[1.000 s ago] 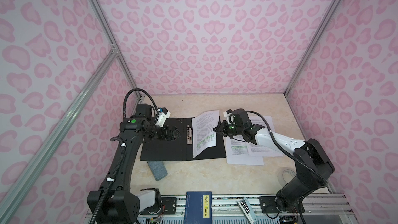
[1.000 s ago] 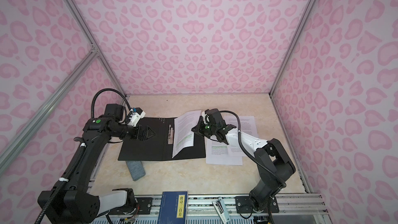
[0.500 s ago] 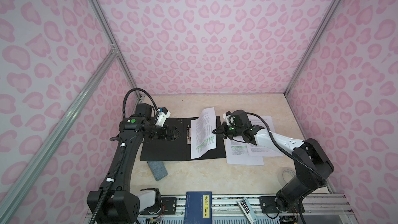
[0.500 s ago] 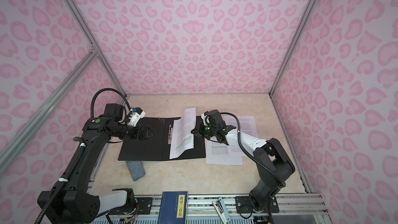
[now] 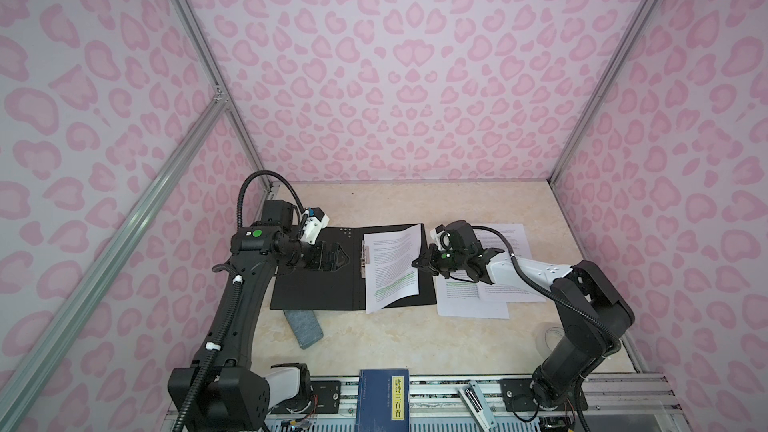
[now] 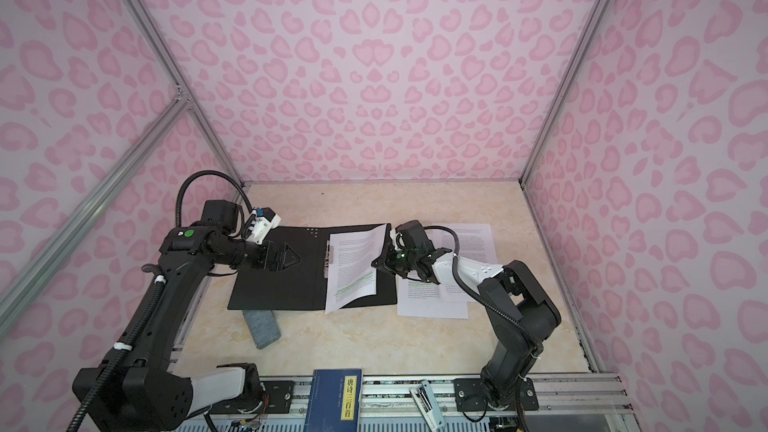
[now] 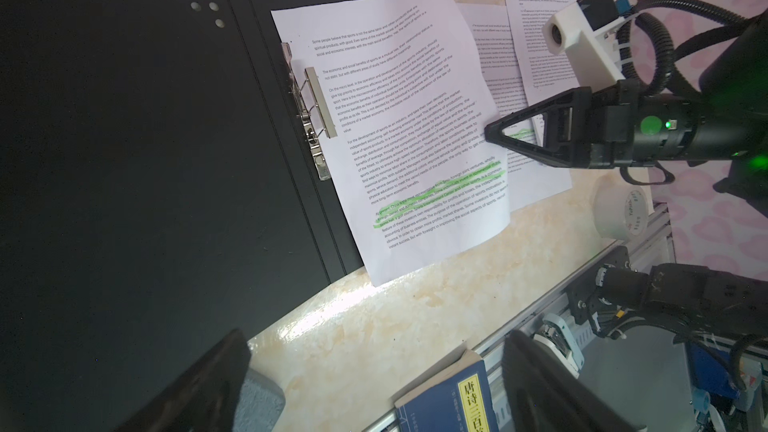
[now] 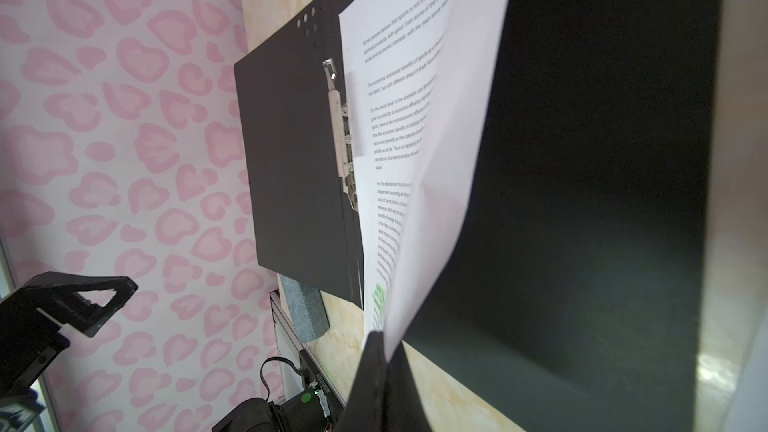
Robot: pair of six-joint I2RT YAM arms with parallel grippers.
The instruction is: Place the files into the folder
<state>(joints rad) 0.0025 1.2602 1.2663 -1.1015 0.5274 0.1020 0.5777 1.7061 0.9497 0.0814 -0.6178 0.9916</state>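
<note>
The folder (image 5: 316, 280) lies open on the table, black inside up, with its metal clip (image 5: 365, 261) along the spine. One of the files, a printed sheet (image 5: 392, 268) with green highlights, lies bowed over the folder's right half, its left edge at the clip. My right gripper (image 5: 417, 263) is shut on that sheet's right edge, and the pinch shows in the right wrist view (image 8: 384, 351). Two more sheets (image 5: 473, 301) lie flat on the table right of the folder. My left gripper (image 5: 338, 257) hovers open above the folder's left half, holding nothing.
A grey block (image 5: 303, 328) pokes out from under the folder's front edge. A dark blue book (image 5: 384, 401) with a yellow label rests on the front rail, and a white stapler-like tool (image 5: 476, 403) lies to its right. A tape roll (image 7: 619, 211) sits near the right arm's base.
My right gripper has moved lower and toward the front with the sheet. The sheet now lies flatter over the folder's right half. The left arm has stayed still.
</note>
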